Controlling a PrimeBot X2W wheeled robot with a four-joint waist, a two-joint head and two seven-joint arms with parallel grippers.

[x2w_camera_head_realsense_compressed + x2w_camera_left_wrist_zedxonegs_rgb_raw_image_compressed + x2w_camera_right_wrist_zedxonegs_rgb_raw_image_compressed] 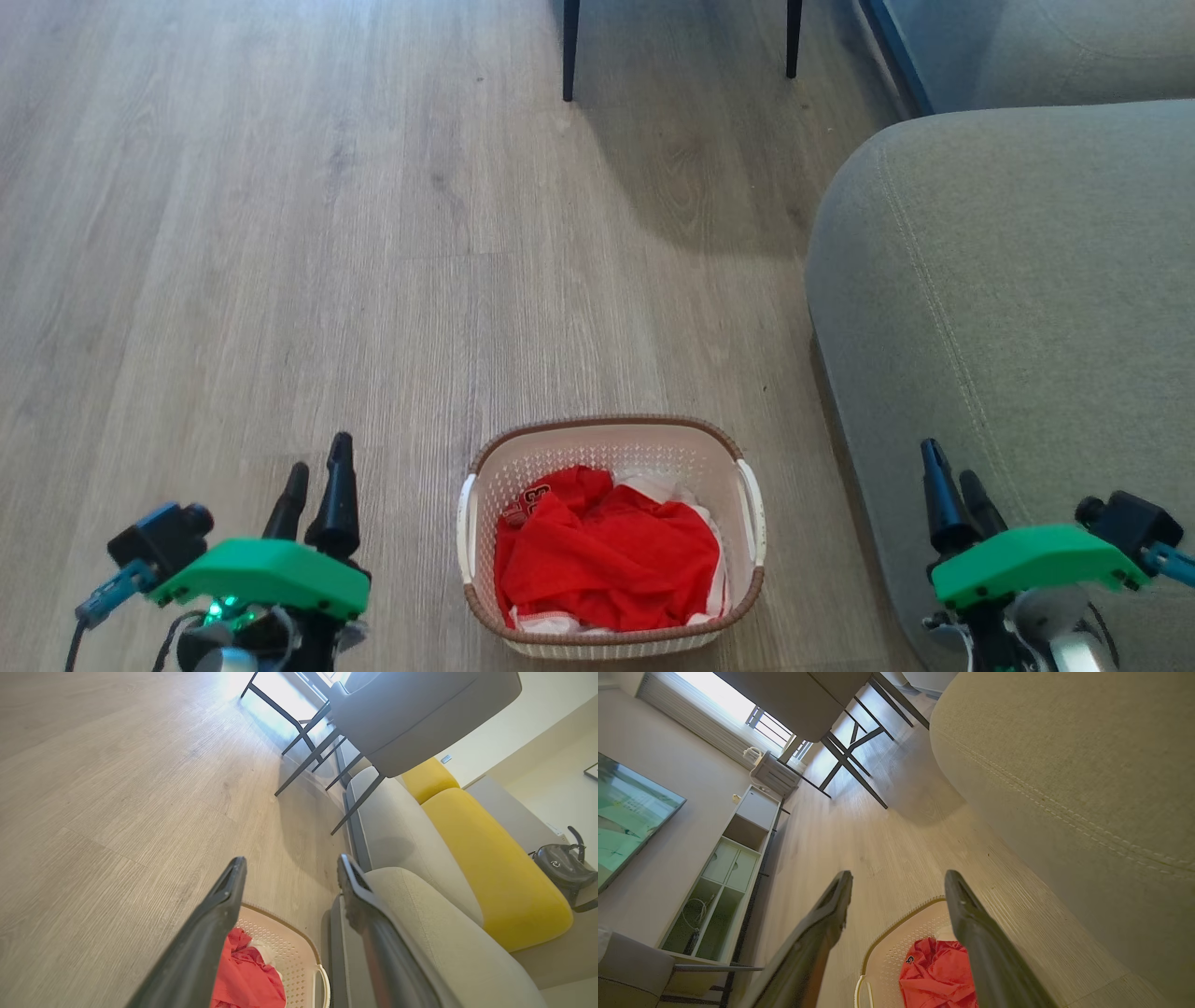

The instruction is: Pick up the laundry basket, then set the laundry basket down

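Standing upright on the wooden floor point(280, 233), the laundry basket point(611, 439) is at the lower middle of the head view, with red clothes point(607, 551) and a little white cloth inside it. Its right side is near the grey sofa point(1008, 280), with a strip of floor between them. The left gripper point(319, 467) is at the lower left, beside the basket and apart from it. The right gripper point(950, 465) is at the lower right, in front of the sofa. Neither of them touches the basket.

In the left wrist view, the left gripper point(291, 861) has its two fingers spread wide, and nothing is between them. Below them, a corner of the laundry basket point(289, 947) shows with the red clothes, just beside the sofa point(420, 924). A yellow cushion point(486, 858) lies on the sofa, and a grey chair point(420, 714) with thin dark legs stands further away.

In the right wrist view, the right gripper point(899, 876) also has its fingers wide apart and holds nothing. The laundry basket point(896, 952) is on the floor below them, at the bottom edge, and the sofa point(1064, 765) is on the right side. A white shelf unit point(733, 868) and a screen point(626, 807) are along the wall on the left.
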